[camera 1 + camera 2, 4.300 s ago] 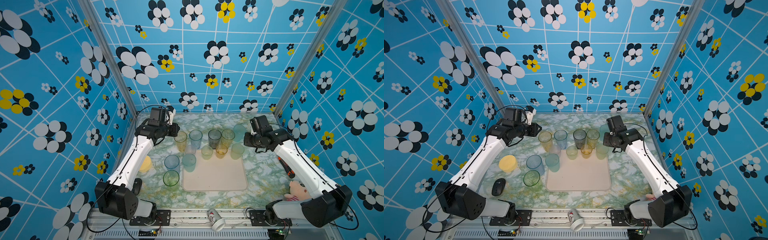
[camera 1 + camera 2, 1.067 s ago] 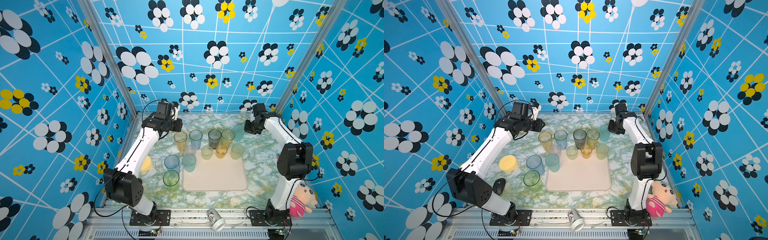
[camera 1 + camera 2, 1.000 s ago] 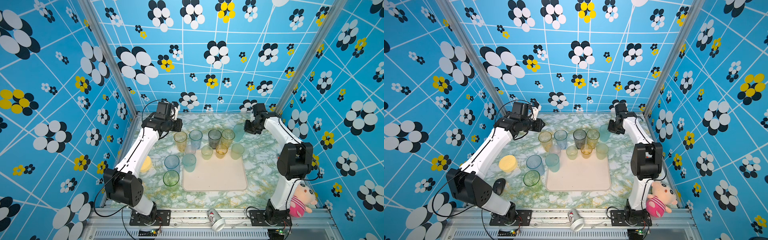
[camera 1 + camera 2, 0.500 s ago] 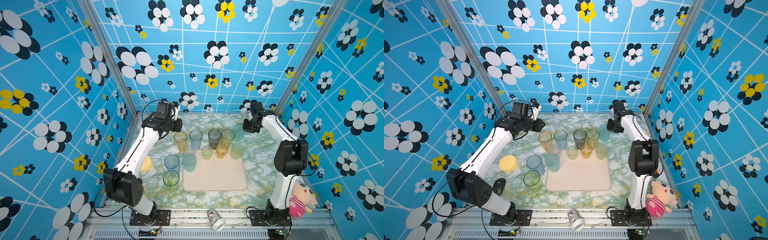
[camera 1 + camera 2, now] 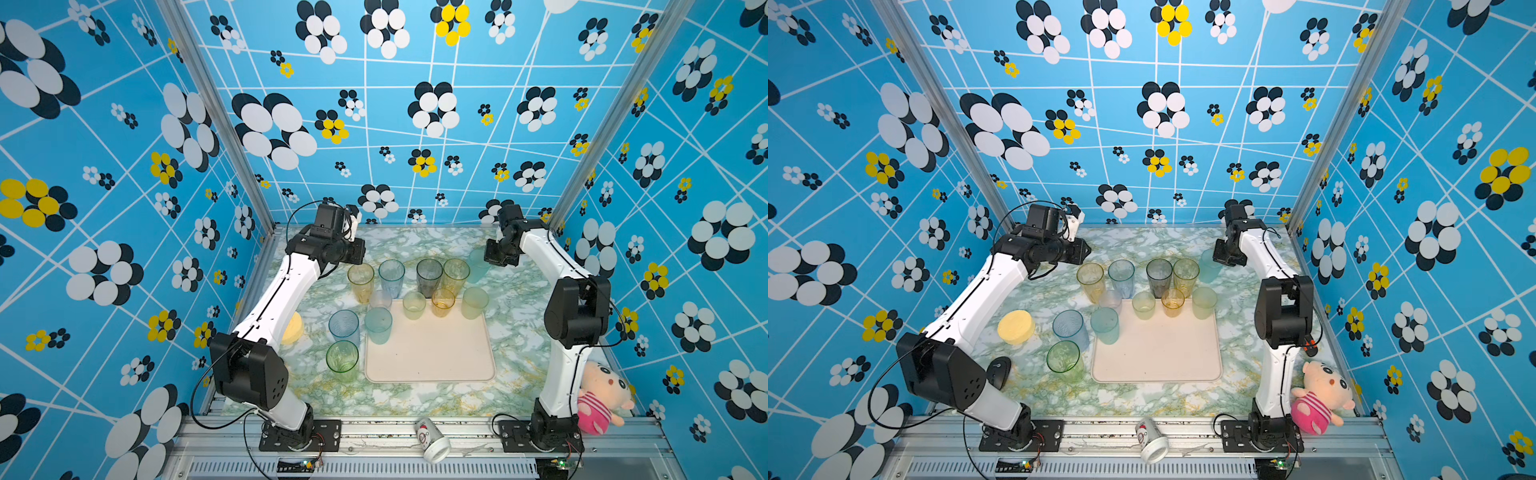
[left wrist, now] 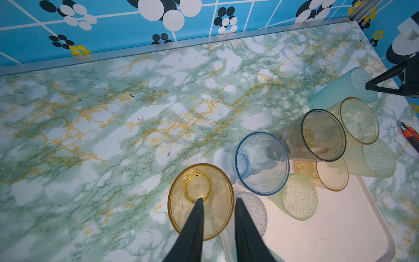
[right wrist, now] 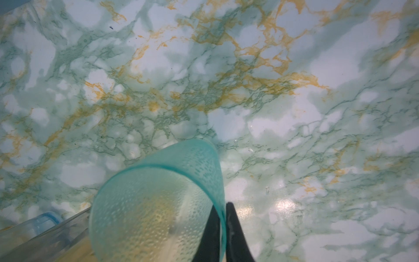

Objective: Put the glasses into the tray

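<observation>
My right end effector (image 7: 223, 208) pinched the thin wall of the dimpled teal tumbler (image 7: 147, 204); left end effector (image 6: 217, 200) gaped above the round amber glass (image 6: 199, 188).

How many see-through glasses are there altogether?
12. Five tall ones line the back, the teal one pinched by the right gripper; four more follow the tray's far edge; three stand at its left.

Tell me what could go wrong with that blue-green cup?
The right fingers pinch only the wall of the teal glass, so it might slip or tilt when lifted. It is close to the tall yellowish glass, which a swing could knock over. The tray has short glasses crowding its far edge, so landing there could bump them.
</observation>
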